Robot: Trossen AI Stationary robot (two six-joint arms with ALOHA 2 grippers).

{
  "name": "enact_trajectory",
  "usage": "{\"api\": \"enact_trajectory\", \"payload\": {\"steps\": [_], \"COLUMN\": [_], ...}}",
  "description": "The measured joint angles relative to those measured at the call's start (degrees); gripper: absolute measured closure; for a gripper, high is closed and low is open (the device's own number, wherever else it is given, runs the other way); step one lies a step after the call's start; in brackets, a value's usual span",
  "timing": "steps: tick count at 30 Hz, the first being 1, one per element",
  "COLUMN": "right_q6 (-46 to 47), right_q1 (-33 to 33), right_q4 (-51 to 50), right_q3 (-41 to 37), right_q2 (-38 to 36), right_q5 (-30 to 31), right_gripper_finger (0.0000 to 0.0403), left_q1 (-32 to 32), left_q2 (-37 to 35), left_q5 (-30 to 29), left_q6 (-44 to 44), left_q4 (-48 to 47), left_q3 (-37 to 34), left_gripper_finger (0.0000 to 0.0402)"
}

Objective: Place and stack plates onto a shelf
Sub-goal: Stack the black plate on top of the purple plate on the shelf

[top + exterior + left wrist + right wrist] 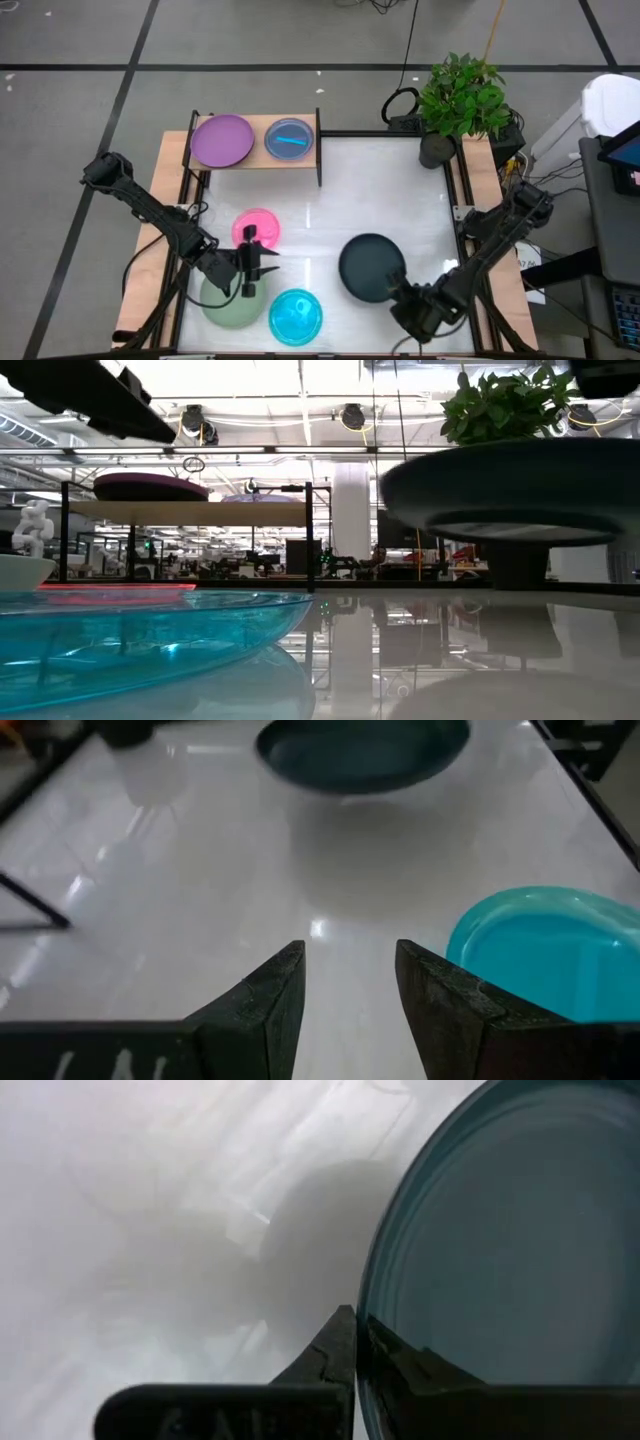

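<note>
White tabletop (pixel 330 190): right gripper (pixel 355 1342) clamps black plate (pixel 370 266) rim, plate cropped; left gripper (pixel 350 982) parted, empty.

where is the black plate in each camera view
High: black plate right of centre, held by the right gripper.
Low: upper right, raised.
Left wrist: top centre.
Right wrist: fills the right side.
Shared landmark: the cyan plate beside it, except in the right wrist view.

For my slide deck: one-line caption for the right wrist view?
Right hand shut on the rim of the round black plate, lifted above the white tabletop.
</note>
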Motion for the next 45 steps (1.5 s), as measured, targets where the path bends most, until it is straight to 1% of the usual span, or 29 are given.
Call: {"api": "enact_trajectory", "payload": {"steps": [4,11,19,21,24,26,28,29,32,39,43,45], "right_q6": [-8.74,-24.59,-34.09,-36.38,-39.27,-40.97,-42.58,-43.38,-46.02,-49.35,-50.33,-50.37], "right_q1": [-3.43,-9.34,-18.11,-19.83,-22.43,-24.17,-25.80,-26.62,-28.94,-33.76,-35.77,-36.57], "right_q4": [2.10,7.08,8.50,8.60,9.20,9.28,9.78,9.98,11.03,14.58,15.55,15.87], "right_q3": [0.00,0.02,0.02,0.02,0.02,0.02,0.02,0.02,0.02,0.02,0.02,0.02], "right_q2": [0.00,-0.04,-0.07,-0.07,-0.07,-0.07,-0.07,-0.07,-0.07,-0.07,-0.07,-0.07], "right_q5": [0.01,-0.32,-9.48,-11.61,-14.75,-16.29,-17.15,-17.84,-20.24,-27.43,-30.80,-32.26], "right_gripper_finger": [0.0403,0.0403,0.0403,0.0403,0.0403,0.0403,0.0403,0.0403,0.0403,0.0403,0.0403,0.0403], "left_q1": [0.17,2.83,6.51,7.32,7.96,7.98,8.13,8.36,9.40,12.89,15.97,17.44], "left_q2": [0.00,0.00,0.00,0.00,0.00,0.00,0.00,0.00,0.00,1.01,1.86,2.33], "left_q5": [-0.01,-0.01,0.46,2.78,6.00,6.36,7.04,8.30,11.24,12.90,17.61,21.48], "left_q6": [8.07,16.38,22.02,24.30,30.79,35.94,41.00,43.44,48.57,59.82,63.78,65.00], "left_q4": [2.24,4.04,3.64,2.98,2.64,3.41,3.99,3.91,3.78,4.23,4.18,4.68], "left_q3": [0.00,0.00,0.00,0.00,0.00,0.00,0.04,0.04,0.04,0.04,0.04,0.06], "left_gripper_finger": [0.0238,0.0238,0.0233,0.0217,0.0172,0.0141,0.0122,0.0118,0.0121,0.0161,0.0177,0.0184]}}
